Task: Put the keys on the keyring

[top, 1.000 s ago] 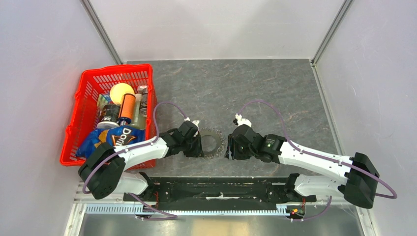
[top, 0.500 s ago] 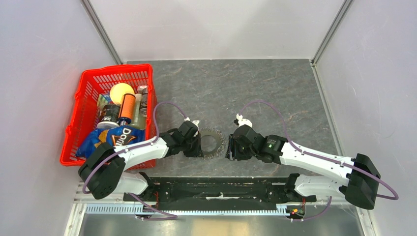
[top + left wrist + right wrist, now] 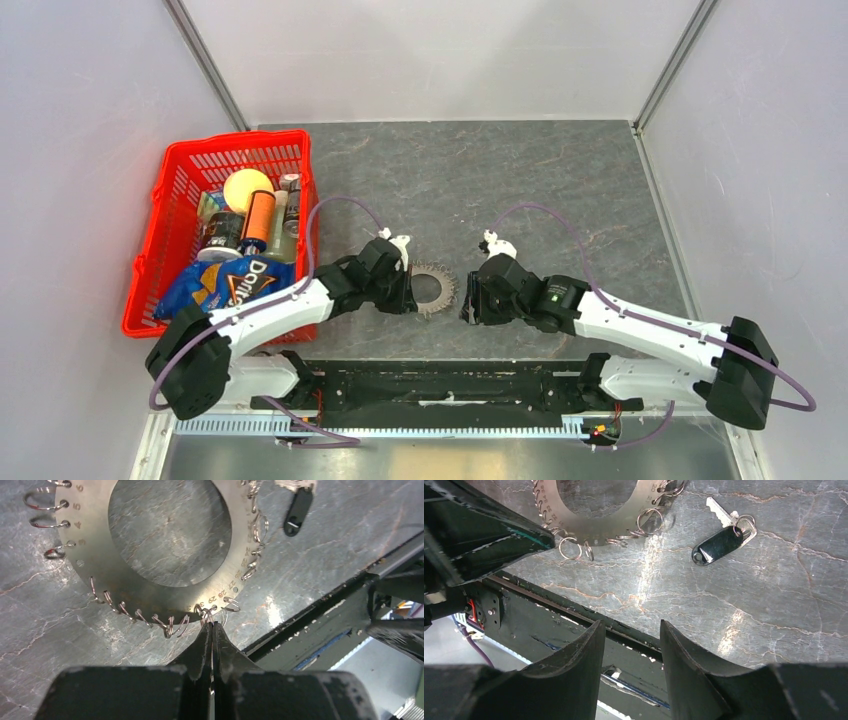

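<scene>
The keyring [image 3: 445, 280] is a flat metal disc with a round hole and small wire rings strung round its edge, being lifted off the grey table between the arms. My left gripper [image 3: 212, 623] is shut, its tips pinching one wire ring at the near rim of the keyring [image 3: 95, 545]. The keys [image 3: 719, 545], a small silver key with a black tag, lie on the table just beside the keyring [image 3: 624, 522] and show again as the keys [image 3: 297, 512] in the left wrist view. My right gripper [image 3: 631, 624] hangs open and empty over the table's near edge.
A red basket [image 3: 235, 140] full of groceries stands at the left, close to the left arm. A black rail [image 3: 450, 385] runs along the table's near edge. Grey walls close in the table at both sides and the back.
My left gripper has gone from partly open to shut at the keyring's rim, and its wrist has shifted slightly away from the base. The right arm has hardly moved.
</scene>
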Action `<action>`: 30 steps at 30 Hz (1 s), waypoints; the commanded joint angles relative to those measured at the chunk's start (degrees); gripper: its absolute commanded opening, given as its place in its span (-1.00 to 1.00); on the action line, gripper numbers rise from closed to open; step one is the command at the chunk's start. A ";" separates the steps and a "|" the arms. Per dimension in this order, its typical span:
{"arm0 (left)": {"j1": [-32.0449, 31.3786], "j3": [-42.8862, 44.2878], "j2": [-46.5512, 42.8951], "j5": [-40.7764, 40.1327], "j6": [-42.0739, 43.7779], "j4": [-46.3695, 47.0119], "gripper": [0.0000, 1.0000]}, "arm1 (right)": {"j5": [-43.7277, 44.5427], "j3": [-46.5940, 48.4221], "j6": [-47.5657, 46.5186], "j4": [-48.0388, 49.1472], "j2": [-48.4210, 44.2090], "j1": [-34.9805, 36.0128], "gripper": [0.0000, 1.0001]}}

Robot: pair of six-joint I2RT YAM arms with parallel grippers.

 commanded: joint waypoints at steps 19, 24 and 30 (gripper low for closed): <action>-0.50 7.86 -11.96 4.89 10.67 -4.84 -0.95 | -2.42 9.14 -11.78 -2.93 -5.01 0.13 0.04; -0.50 9.37 -12.43 6.08 12.07 -5.58 -0.95 | -5.80 11.08 -15.11 -2.68 -4.19 0.12 0.03; -0.50 11.03 -13.75 7.28 13.84 -6.40 -0.96 | -9.01 13.25 -20.02 -1.11 -4.33 0.13 0.03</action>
